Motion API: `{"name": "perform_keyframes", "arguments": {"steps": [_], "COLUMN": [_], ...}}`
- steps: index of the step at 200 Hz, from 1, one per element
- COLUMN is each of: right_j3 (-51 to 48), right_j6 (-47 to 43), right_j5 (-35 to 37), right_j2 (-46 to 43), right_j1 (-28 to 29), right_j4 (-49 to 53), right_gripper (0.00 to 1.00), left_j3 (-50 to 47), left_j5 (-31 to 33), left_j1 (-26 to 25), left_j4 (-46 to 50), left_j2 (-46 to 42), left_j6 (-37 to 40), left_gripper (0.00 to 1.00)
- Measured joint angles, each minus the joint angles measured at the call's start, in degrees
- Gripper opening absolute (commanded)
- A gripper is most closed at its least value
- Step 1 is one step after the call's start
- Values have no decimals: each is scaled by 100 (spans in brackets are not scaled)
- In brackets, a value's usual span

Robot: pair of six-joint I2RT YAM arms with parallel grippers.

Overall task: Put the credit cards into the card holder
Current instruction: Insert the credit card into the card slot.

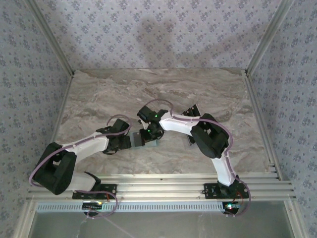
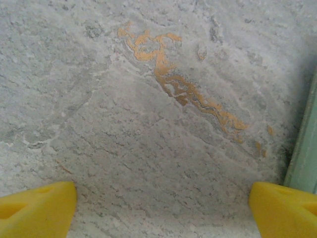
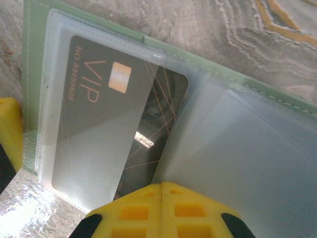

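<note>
The sage-green card holder (image 3: 34, 74) lies open on the marble, its clear sleeves facing up. A black credit card (image 3: 106, 106) marked VIP sits partly inside the left sleeve, with its right part bare. My right gripper (image 3: 162, 186) is shut, its yellow tips pressed together over the card's near edge. From above, that gripper (image 1: 150, 133) hovers over the holder (image 1: 153, 143). More dark credit cards (image 1: 192, 110) lie beyond the right forearm, partly hidden. My left gripper (image 2: 163, 203) is open over bare marble, with the holder's green edge (image 2: 304, 148) beside its right finger (image 2: 282, 210).
The marble table (image 1: 99, 99) is walled by patterned panels with metal rails at the sides and front. The two arms meet left of the table's centre, toward the front. A yellow finger (image 3: 10, 134) of the left gripper stands just off the holder's left edge.
</note>
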State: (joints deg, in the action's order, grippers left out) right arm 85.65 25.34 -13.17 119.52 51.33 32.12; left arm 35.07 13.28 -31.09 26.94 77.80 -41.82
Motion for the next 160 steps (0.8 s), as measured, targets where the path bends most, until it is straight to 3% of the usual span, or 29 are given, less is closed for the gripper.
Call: {"name": "perform_keyframes", "arguments": {"steps": [87, 160], "right_j3": [-28, -846], "right_j6": [236, 243], "right_j5": [-409, -442], "right_j2": [46, -490], "right_j1": [-90, -715], "right_j4": [-225, -409], "right_gripper": [2, 3], "left_j3": [0, 0], "left_j5": [44, -4], "left_j1": [-50, 173], "left_j4": [-15, -7], "left_j2": [24, -116], "left_j6": [-2, 46], "left_gripper": [91, 91]}}
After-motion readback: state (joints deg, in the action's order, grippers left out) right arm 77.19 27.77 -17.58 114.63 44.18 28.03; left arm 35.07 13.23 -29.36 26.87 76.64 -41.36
